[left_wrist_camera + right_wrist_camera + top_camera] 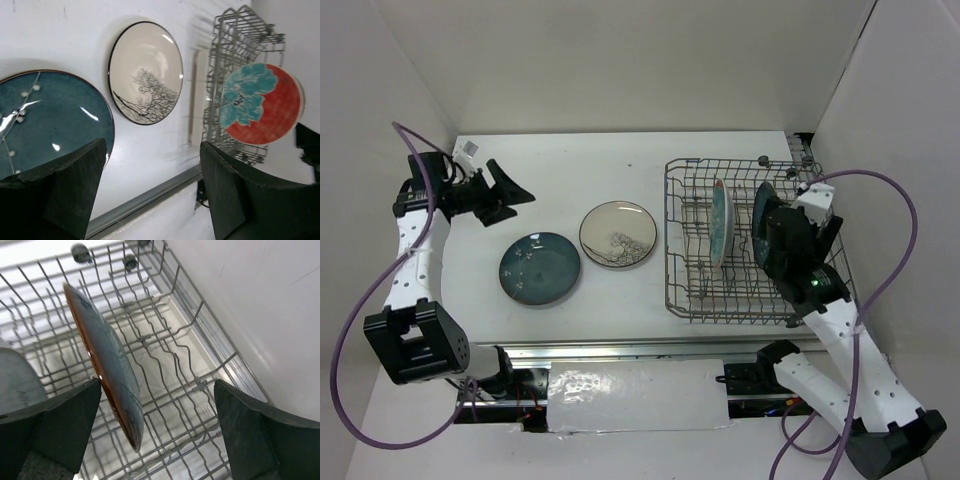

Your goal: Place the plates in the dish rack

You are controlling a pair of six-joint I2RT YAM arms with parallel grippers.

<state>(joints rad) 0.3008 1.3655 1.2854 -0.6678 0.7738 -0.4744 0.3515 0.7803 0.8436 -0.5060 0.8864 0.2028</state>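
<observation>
On the table lie a dark teal speckled plate (540,267) (45,120) and a cream plate with a dark tree drawing (618,234) (146,72). The grey wire dish rack (692,290) (240,30) (200,340) stands on the right. A red plate with a turquoise patch (721,222) (260,102) stands on edge in it. To its right a second teal plate (761,210) (107,360) also stands on edge. My right gripper (778,232) (157,425) hangs open over that plate, which is close to the left finger. My left gripper (510,198) (152,190) is open and empty at the far left.
White walls close in on three sides, and the right wall runs close beside the rack. A metal rail (620,347) runs along the table's near edge. Purple cables (895,240) loop from both arms.
</observation>
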